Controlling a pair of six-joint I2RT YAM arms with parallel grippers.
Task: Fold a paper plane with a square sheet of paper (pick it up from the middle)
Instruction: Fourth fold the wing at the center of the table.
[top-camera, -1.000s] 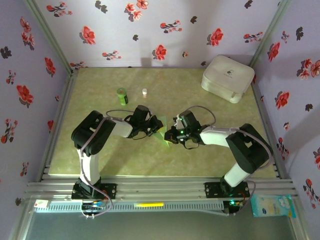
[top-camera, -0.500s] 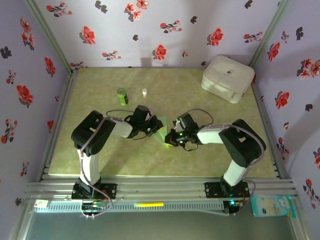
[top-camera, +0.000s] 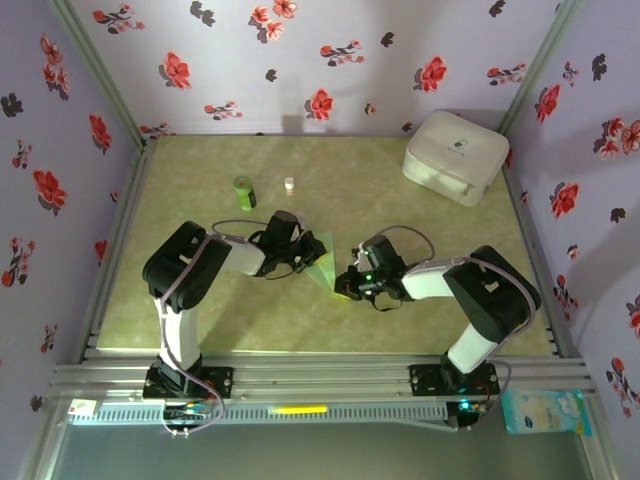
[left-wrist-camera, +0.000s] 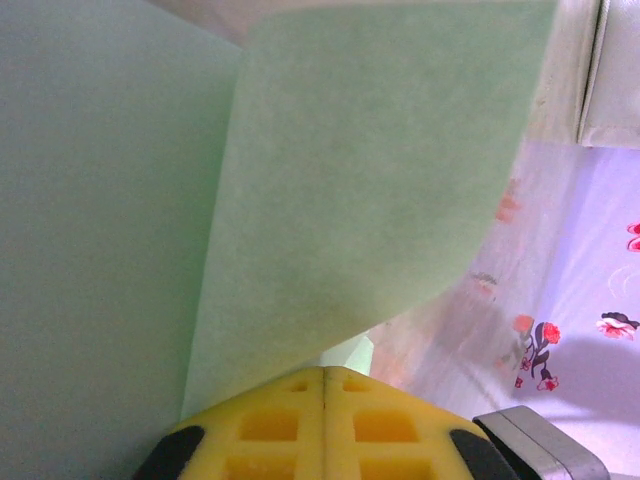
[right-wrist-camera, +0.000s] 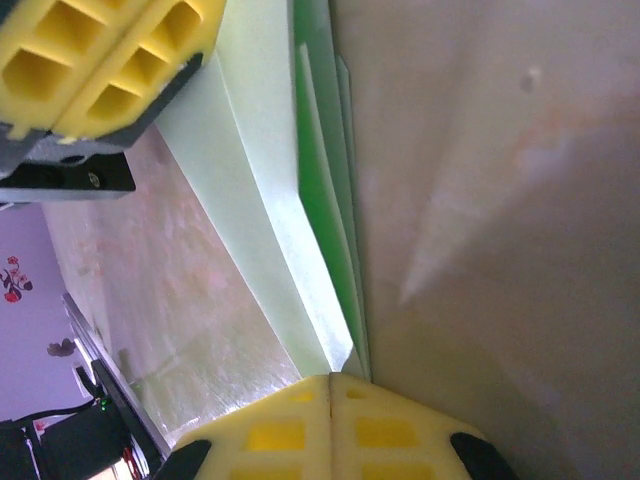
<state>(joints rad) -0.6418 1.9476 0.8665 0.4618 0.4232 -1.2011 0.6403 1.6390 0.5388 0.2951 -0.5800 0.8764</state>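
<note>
The pale green sheet of paper (top-camera: 322, 262) lies mid-table, folded into layered flaps with one flap standing up. In the left wrist view that curled flap (left-wrist-camera: 350, 180) rises right in front of my left gripper (left-wrist-camera: 325, 372), whose yellow pads are shut tip against the paper. From above, the left gripper (top-camera: 306, 258) is at the paper's left side. My right gripper (top-camera: 345, 284) is at the paper's lower right end. Its pads (right-wrist-camera: 330, 378) are shut, and the stacked paper edges (right-wrist-camera: 325, 200) run down to their tip. The left gripper's fingers (right-wrist-camera: 110, 60) touch the same paper.
A small bright green bottle (top-camera: 244, 191) and a tiny white cap (top-camera: 289, 184) stand behind the left arm. A white rounded case (top-camera: 455, 155) sits in the far right corner. Flowered walls close in three sides, and a metal rail (top-camera: 320, 375) runs along the near edge.
My right gripper has slid a little toward the near right along the paper's end, with its forearm swinging. The left gripper and the paper have stayed put.
</note>
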